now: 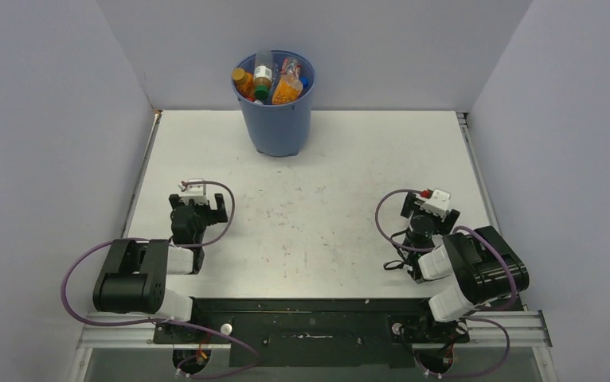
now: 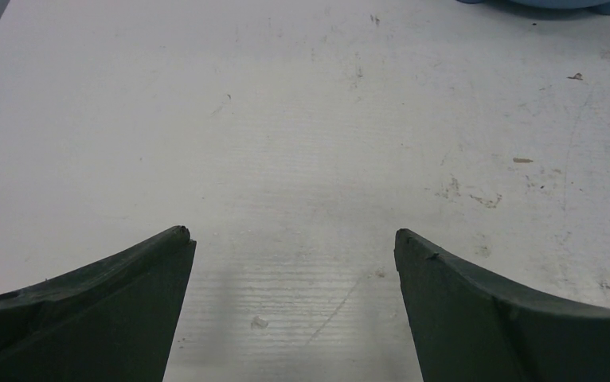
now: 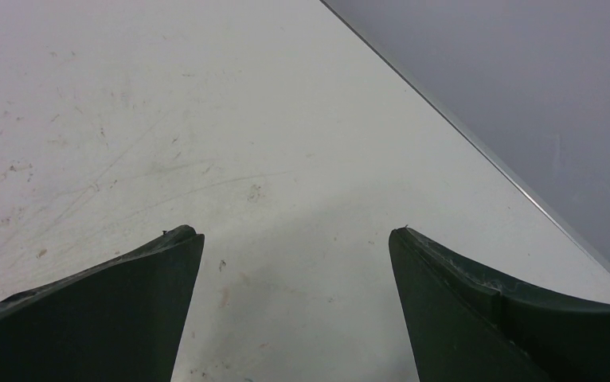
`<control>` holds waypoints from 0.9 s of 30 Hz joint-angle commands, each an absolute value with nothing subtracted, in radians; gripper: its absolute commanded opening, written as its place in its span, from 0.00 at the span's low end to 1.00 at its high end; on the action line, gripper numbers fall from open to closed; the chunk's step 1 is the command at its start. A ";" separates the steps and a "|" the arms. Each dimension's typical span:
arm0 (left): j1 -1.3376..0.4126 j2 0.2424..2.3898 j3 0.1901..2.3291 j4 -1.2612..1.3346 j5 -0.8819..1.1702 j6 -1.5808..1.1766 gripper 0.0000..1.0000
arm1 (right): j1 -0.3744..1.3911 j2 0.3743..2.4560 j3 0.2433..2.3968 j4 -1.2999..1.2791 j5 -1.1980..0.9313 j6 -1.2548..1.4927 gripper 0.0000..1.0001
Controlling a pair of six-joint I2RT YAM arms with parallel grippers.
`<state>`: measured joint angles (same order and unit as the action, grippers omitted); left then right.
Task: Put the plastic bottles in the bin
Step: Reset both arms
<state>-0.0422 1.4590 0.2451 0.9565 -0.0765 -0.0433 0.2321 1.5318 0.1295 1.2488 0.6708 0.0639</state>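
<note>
The blue bin [image 1: 276, 119] stands at the back middle of the white table. Several plastic bottles [image 1: 270, 81] stick up inside it: orange ones, a clear one and a green cap show. No bottle lies on the table. My left gripper [image 1: 199, 208] is open and empty, low over the table at the near left. In the left wrist view it [image 2: 292, 235] frames bare table, and the bin's base [image 2: 541, 4] shows at the top edge. My right gripper [image 1: 429, 212] is open and empty at the near right; in the right wrist view it [image 3: 294, 232] frames bare table.
Grey walls close in the table on the left, back and right. The right wall [image 3: 525, 79] meets the table edge close to my right gripper. The arms' bases and a black mounting rail [image 1: 310, 322] run along the near edge.
</note>
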 commanded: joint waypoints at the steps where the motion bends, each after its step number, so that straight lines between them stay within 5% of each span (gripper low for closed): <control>1: -0.025 1.453 0.179 1.214 0.076 -0.024 0.96 | 0.205 1.524 0.167 1.305 0.601 0.083 0.90; 7: -0.025 1.467 0.154 1.282 -0.027 -0.058 0.96 | 0.203 1.542 0.064 1.524 0.530 0.047 0.90; 14: -0.021 1.480 0.269 1.081 -0.097 -0.086 0.96 | 0.174 1.541 0.125 1.404 0.464 0.058 0.90; 17: -0.032 1.474 0.250 1.114 -0.096 -0.071 0.96 | 0.187 1.680 0.009 1.767 0.391 0.011 0.90; 23: -0.055 1.470 0.226 1.160 -0.201 -0.095 0.96 | 0.076 1.614 0.273 1.176 0.116 0.034 0.90; 27: -0.051 1.475 0.250 1.112 -0.251 -0.115 0.96 | 0.059 1.615 0.272 1.176 0.098 0.036 0.90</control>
